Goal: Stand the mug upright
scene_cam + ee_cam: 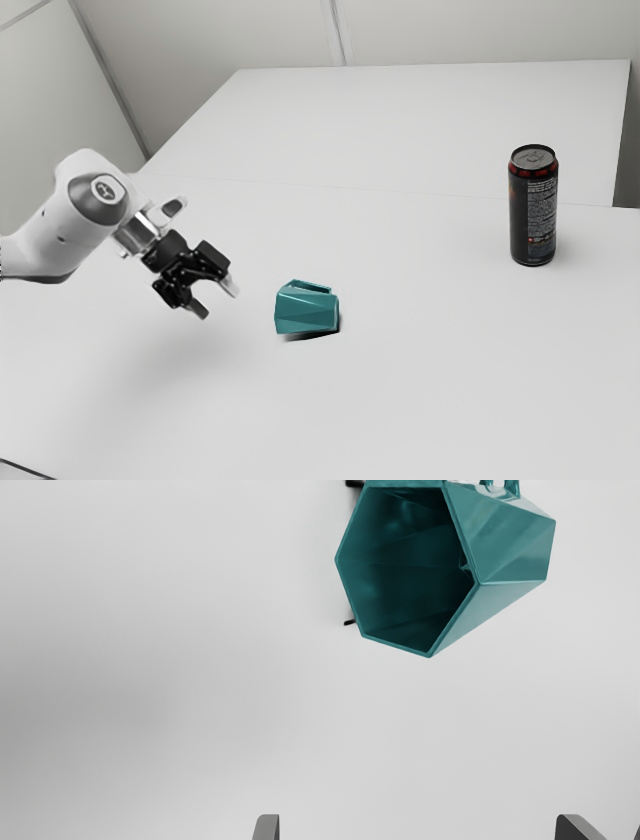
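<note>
Over the white table, you have one black gripper, its two fingers wide apart, holding nothing. You see one tall can, then one teal mug on its side near the gripper. It lies roughly left to right in the exterior view, mouth seemingly left.

The wrist view's edge is cutting off the handle of the glossy, faceted teal mug and the grey fingers of the black two-finger gripper. Black slivers are peeking from behind the mug, too covered to identify. The exterior view's left edge is cropping the rounded white arm. Print on the tall, black, cylindrical metal can is looking too small to read.
</note>
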Robot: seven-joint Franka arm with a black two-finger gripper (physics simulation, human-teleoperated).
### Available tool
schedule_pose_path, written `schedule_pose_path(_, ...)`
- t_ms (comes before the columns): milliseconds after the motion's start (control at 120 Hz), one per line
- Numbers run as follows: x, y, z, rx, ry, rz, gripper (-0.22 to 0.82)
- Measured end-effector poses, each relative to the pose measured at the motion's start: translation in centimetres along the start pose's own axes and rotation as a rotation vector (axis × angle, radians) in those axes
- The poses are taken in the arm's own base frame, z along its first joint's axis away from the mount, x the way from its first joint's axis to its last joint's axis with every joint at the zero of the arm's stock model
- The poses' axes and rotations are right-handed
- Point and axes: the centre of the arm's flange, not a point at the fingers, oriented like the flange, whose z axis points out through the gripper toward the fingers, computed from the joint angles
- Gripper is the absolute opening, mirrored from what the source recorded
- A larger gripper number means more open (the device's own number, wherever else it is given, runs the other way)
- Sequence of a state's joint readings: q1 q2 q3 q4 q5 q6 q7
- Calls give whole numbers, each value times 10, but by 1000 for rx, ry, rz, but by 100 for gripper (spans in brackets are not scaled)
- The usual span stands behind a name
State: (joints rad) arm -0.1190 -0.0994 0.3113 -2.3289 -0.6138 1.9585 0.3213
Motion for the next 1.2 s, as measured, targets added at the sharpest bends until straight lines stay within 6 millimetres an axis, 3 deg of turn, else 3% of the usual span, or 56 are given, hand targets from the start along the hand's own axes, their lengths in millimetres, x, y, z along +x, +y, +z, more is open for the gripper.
schedule_pose_path(375, 26, -10, 37, -84, 90, 36, 60)
schedule_pose_path(1200, 48, -4, 93, -301, 223, 133, 60)
